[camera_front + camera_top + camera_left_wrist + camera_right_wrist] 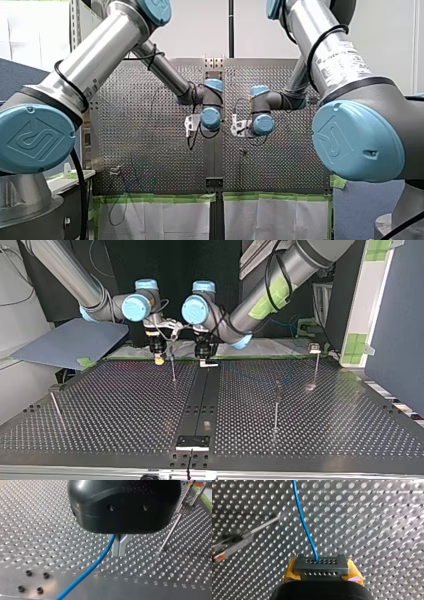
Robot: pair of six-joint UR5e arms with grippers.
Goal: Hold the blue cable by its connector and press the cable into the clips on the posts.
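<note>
Perforated bench [125,410] with two arms reaching to its far side. My right arm [65,270] and my left arm [270,295] hang side by side, tools pointing down at the plate.

Right jaws: yellow pads [290,572] are closed on either side of the dark, hole-faced connector [322,571], which sits squarely between them. The blue cable [304,522] leaves the connector's face and runs straight ahead of these jaws, above the bench. A thin metal post [259,527] lies off to one side of them, apart from the cable.

Left jaws: the two metal fingers [116,548] are closed with their tips together. The cable [87,571] emerges at their root and slants away beneath them, clear of the plate. The same slim post [172,528] stands beside these jaws and does not touch the cable.
</note>
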